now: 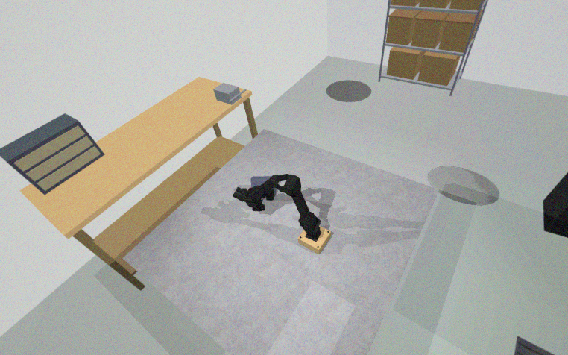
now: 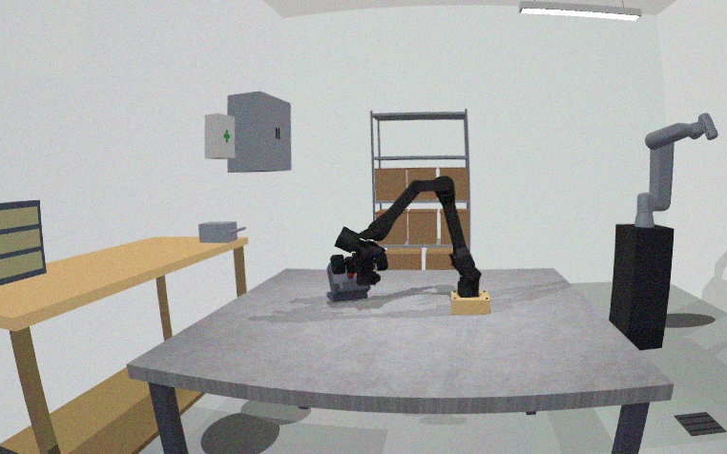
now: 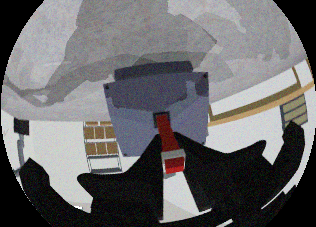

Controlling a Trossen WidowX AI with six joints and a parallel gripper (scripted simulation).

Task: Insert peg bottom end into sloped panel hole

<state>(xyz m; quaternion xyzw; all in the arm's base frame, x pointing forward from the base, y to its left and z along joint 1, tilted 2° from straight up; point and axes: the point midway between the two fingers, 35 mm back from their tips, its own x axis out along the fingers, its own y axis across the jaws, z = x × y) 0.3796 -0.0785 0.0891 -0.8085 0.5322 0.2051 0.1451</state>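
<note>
The red peg (image 3: 166, 131) (image 2: 350, 275) has a pale band near its outer end. My gripper (image 3: 166, 137) is shut on it. The blue-grey sloped panel (image 3: 132, 134) (image 2: 336, 285) (image 1: 259, 180) stands on the table in front of the gripper. In the wrist view the peg's far end overlaps the dark square-edged hole (image 3: 157, 116) near the middle of the panel face. The upper part of the hole's outline shows past the peg. How deep the end sits, if it is inside at all, cannot be told. The arm hides most of the peg in the top and exterior views.
The arm's wooden base block (image 1: 314, 241) (image 2: 469, 305) is on the grey table (image 1: 241, 265) (image 2: 400, 361). A wooden workbench (image 1: 144, 127) (image 2: 123, 262) stands beyond the table's left side. A grey arm on a black pedestal (image 2: 639, 282) and shelving with boxes stand farther away.
</note>
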